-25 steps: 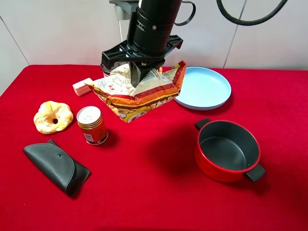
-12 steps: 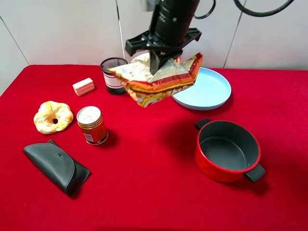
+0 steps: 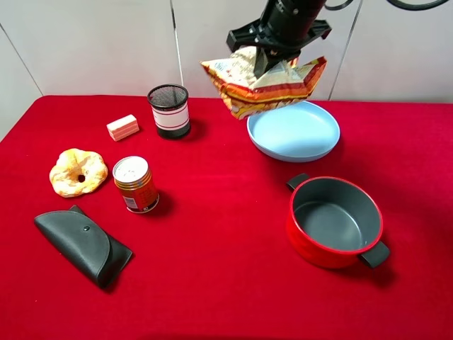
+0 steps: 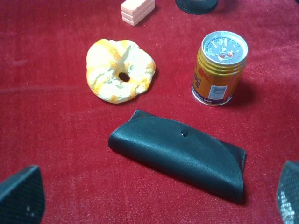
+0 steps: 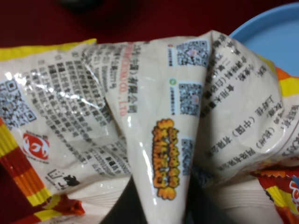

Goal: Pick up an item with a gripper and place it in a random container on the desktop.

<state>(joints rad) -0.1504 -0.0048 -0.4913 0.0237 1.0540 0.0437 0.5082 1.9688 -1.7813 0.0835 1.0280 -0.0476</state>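
My right gripper (image 3: 271, 62) is shut on the cream-white foil snack packet (image 3: 265, 83) with red and orange-yellow edges and holds it in the air above the back left rim of the light-blue plate (image 3: 296, 133). In the right wrist view the folded packet (image 5: 140, 121) fills the frame and the plate's rim (image 5: 275, 37) shows beside it. My left gripper (image 4: 149, 205) is open and empty, its fingertips (image 4: 21, 196) spread over the red cloth near a black case (image 4: 180, 151).
A black mesh cup (image 3: 169, 110), a pink eraser block (image 3: 122, 127), a ring-shaped bread (image 3: 78, 171), a gold-orange can (image 3: 136, 184) and the black case (image 3: 81, 244) are on the left. A red pot (image 3: 334, 221) stands front right.
My right gripper has carried the packet back and to the right, from above the cloth near the mesh cup to above the plate's back left rim.
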